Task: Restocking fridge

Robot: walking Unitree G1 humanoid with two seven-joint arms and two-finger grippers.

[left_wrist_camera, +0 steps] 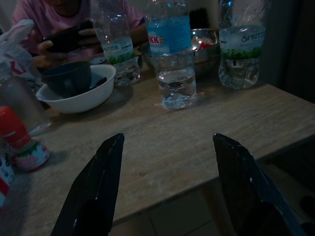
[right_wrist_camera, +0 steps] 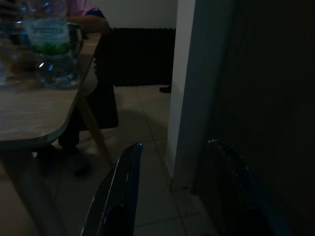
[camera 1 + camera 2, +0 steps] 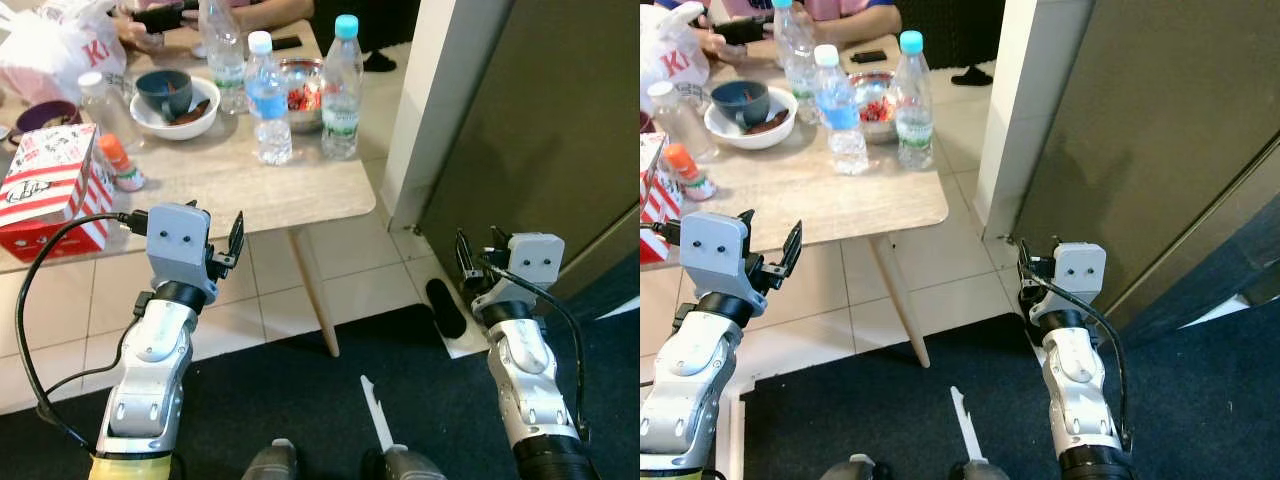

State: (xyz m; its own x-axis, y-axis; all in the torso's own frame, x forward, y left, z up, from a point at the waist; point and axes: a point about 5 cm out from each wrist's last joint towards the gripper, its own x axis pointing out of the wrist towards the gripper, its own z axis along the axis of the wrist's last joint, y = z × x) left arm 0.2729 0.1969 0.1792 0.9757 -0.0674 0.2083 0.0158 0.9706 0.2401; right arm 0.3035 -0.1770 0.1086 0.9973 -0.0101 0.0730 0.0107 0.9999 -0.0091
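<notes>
Left eye view shows you have barely begun: both the left hand and right hand are spread open and empty, the water bottles stand on the surface, and the fridge is shut.

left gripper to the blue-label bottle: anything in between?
Nothing. In the left wrist view, bare tabletop runs from the open left gripper to the blue-label bottle. The white bowl sits off to the side.
</notes>
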